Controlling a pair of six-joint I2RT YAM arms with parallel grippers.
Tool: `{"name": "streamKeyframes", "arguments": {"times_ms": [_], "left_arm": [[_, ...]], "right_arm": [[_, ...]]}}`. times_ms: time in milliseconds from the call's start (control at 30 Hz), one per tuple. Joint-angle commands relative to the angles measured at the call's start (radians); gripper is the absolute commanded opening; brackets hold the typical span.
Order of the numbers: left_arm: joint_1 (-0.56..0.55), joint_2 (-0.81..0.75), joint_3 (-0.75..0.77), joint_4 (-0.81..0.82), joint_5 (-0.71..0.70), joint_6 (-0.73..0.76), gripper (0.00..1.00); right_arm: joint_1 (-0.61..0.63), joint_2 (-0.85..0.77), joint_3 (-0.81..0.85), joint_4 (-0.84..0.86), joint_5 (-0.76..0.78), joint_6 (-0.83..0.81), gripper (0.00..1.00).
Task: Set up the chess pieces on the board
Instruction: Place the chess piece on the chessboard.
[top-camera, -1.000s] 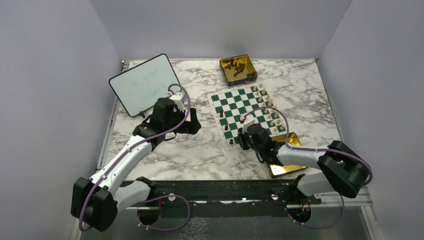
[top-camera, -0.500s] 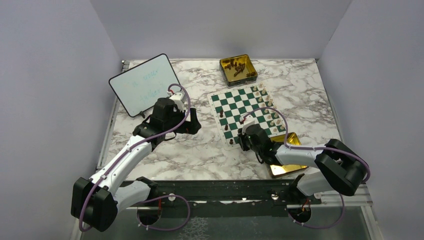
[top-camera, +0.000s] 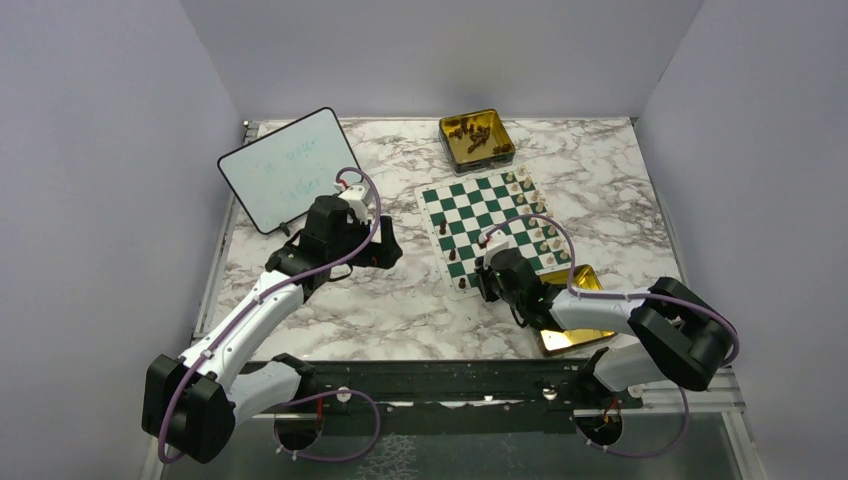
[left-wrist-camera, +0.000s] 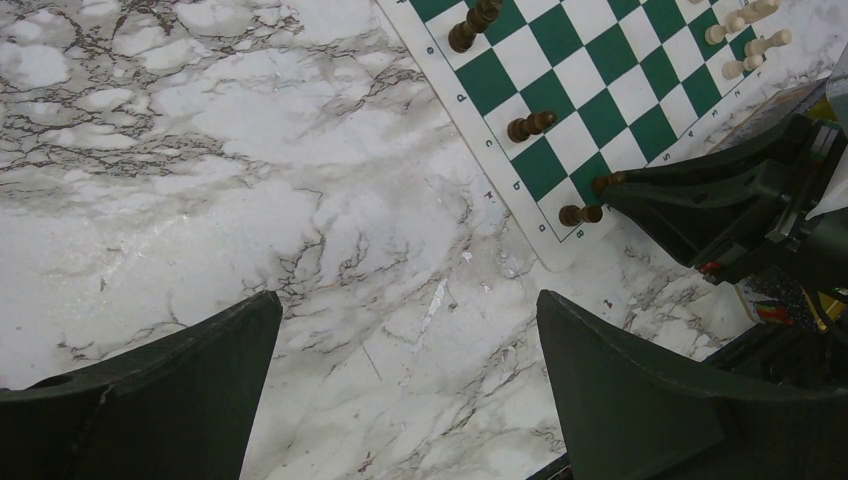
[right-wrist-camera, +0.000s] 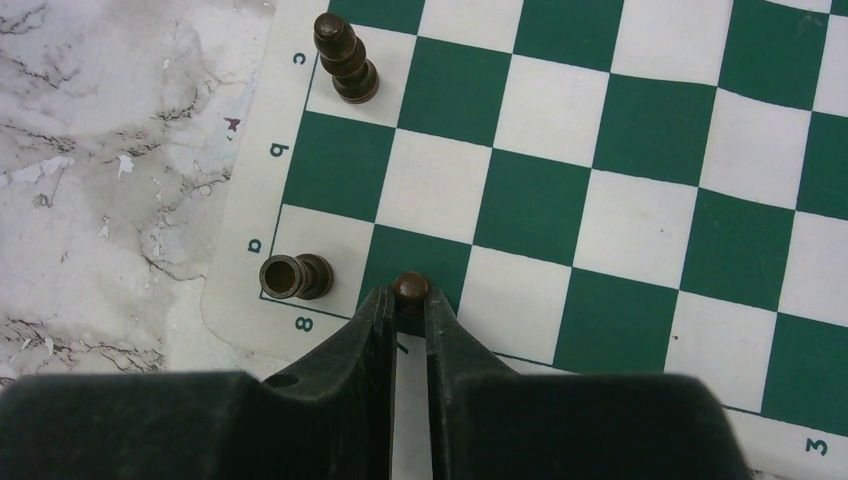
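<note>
Top external: the marble table (top-camera: 400, 310) carries everything, and the board (top-camera: 470, 212) is your reference for all places.

- Whiteboard (top-camera: 285, 165): well left of the board, no part of this job.
- Gold tin (top-camera: 500, 158): just beyond the board's far edge, with a heap of dark brown pieces (top-camera: 475, 133) inside.
- Second gold tin (top-camera: 572, 342): off the board's near right corner, half under the right arm. You can't read its contents.
- Left gripper (top-camera: 388, 247): hangs over bare marble left of the board. Its jaws are spread as wide as they go and nothing is between them.
- Right gripper (right-wrist-camera: 408, 300): at the board's near left corner. The jaws are almost closed and pinch a dark pawn (right-wrist-camera: 410, 287) by its head, over the green square beside the corner square. You can't tell whether its base touches the mat.
- Cream-white pieces (top-camera: 530, 215): two files along the board's right edge. Both look filled, though the pieces are too small to count.
- Dark rook (right-wrist-camera: 295, 277): on the near left corner square.
- Dark bishop-like figure (right-wrist-camera: 345, 60): two squares along that left edge, at "c".
- Further dark figure (left-wrist-camera: 463, 35): farther up the same edge.

Judgement: the cream side looks finished. The dark side is barely begun, with a few back-rank figures standing and its first pawn in the jaws. Most dark men sit in the far tin, so you have a little under half the job left.
</note>
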Motion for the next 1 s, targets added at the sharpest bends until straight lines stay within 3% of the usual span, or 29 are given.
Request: {"name": "streamKeyframes", "arguments": {"times_ms": [0,967], "left_arm": [[0.000,-0.014,0.029,-0.002,0.007,0.005,0.99],[0.000,-0.010,0.027,-0.002,0.009,0.004,0.99]], "right_arm": [[0.010,0.022,0.016,-0.002,0.018,0.002,0.17],[0.012,0.022,0.023,-0.017,0.028,0.036,0.20]]}}
